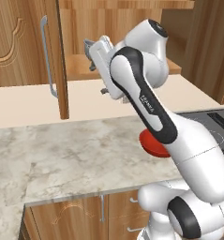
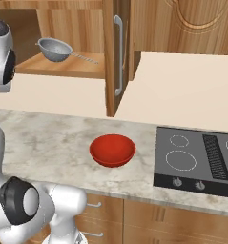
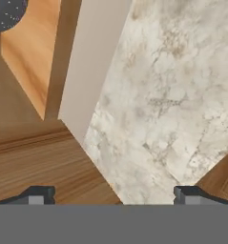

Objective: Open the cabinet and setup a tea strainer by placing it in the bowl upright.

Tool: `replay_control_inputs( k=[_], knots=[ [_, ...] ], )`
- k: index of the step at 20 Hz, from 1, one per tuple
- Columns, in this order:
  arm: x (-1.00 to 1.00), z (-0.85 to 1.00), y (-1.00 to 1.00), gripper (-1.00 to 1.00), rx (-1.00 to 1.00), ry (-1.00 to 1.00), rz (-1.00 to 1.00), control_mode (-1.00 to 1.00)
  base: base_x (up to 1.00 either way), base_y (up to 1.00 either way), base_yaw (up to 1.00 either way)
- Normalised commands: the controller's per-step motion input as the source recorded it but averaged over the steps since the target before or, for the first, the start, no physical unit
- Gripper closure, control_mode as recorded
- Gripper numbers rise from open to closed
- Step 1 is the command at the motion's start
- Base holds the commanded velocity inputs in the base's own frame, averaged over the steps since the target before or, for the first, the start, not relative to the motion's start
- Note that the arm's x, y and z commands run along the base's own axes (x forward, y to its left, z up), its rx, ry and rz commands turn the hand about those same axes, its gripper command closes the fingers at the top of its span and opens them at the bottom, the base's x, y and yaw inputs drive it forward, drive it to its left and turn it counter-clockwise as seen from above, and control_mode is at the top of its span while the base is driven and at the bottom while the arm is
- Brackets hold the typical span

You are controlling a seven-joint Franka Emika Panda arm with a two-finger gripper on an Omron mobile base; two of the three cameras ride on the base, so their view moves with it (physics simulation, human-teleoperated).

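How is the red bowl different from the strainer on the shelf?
The bowl is glossy red; the tea strainer is dull grey metal. The strainer has a long handle; the bowl has none. The bowl sits on the countertop; the strainer sits up in the open cabinet. Both are round cups.

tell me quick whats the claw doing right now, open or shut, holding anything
claw: open, tips wide apart, nothing between them.
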Motion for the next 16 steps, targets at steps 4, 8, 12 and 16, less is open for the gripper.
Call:
replay_control_inputs(
  k=[4,8,12,16],
  knots=[
    [0.58,-0.66,-0.53,-1.0,-0.28,0.13,0.11,-1.0,0.0,0.0,0.0],
    [0.63,-0.41,-0.21,-1.0,-0.47,0.12,0.31,-1.0,0.0,0.0,0.0],
    [0.4,-0.11,-0.67,-1.0,-0.34,0.01,0.56,-1.0,0.0,0.0,0.0],
    [0.08,-0.4,-0.47,-1.0,-0.39,0.09,0.7,-1.0,0.0,0.0,0.0]
  ],
)
